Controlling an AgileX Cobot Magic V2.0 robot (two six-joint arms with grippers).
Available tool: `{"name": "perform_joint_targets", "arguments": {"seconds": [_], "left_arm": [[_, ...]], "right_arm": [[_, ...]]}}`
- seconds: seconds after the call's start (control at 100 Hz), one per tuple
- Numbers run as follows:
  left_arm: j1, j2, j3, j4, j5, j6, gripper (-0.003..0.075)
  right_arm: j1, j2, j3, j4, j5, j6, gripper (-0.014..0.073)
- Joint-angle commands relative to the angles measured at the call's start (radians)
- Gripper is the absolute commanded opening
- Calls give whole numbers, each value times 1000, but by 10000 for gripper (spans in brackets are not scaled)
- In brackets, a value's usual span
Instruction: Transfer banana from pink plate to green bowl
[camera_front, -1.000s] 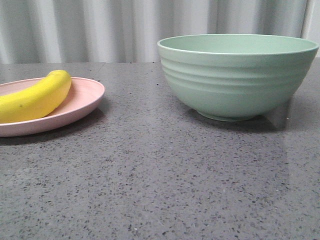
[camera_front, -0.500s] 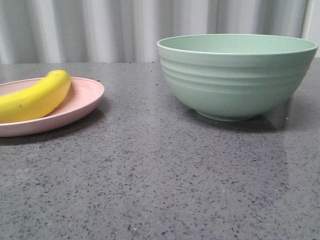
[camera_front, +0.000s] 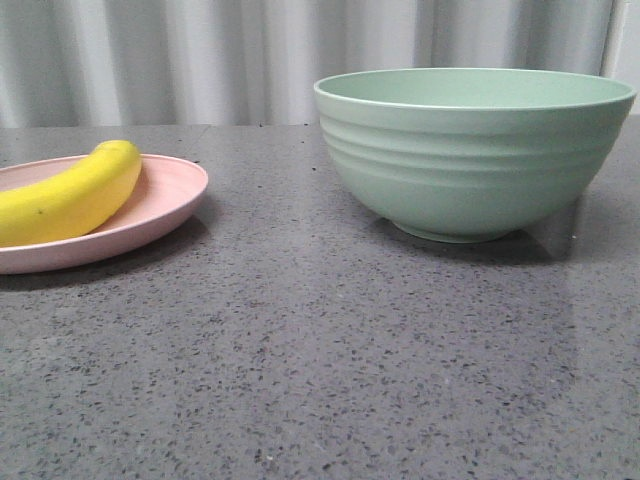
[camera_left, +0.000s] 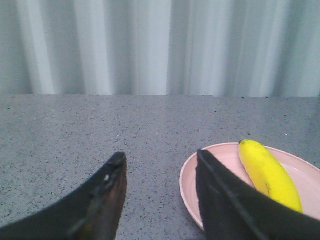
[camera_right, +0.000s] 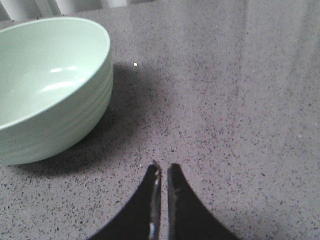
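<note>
Banana (camera_front: 68, 198) lies on the pink plate (camera_front: 165, 205) at the left of the grey speckled counter (camera_front: 300, 350), its blunt end resting toward the plate's far right rim and the rest of it running off the left edge of the front view. The green bowl (camera_front: 475, 150) stands upright on the counter well to the right of the plate, apart from it, with ridges around its outside; from the right wrist view its inside (camera_right: 45, 70) looks bare. A pale ribbed curtain (camera_front: 250, 55) hangs behind the counter.

The left gripper (camera_left: 160, 165) hovers beside the plate with its jaws spread wide and holding nothing; one finger overlaps the near rim of the plate (camera_left: 187, 180) in that view, and the banana (camera_left: 267, 172) lies just past it. The right gripper (camera_right: 162, 170) sits low over bare counter near the bowl, its jaws drawn together to a thin slit with nothing between them.
</note>
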Motion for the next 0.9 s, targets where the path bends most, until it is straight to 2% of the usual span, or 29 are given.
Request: {"name": "perform_joint_targets", "arguments": {"seconds": [0.0,0.18,0.32,0.44,0.89], "left_arm": [[-8,38,-37,-14,-92,0,356],[-9,129,-59,-43,-60,0,356],[-39,233,-116,-43,-37,0,429],[-109,323,-164,-43,-37,0,508],[-431,748,-373,-11,50,0,503]], "right_arm": [[2,15,-36,2,-68,-11,-51],[2,15,-36,2,-87,-11,-50],[2,15,-36,2,-91,-11,-51],[2,15,-36,2,-98,-11,-50],[2,15,-36,2,-98,-11,-50]]}}
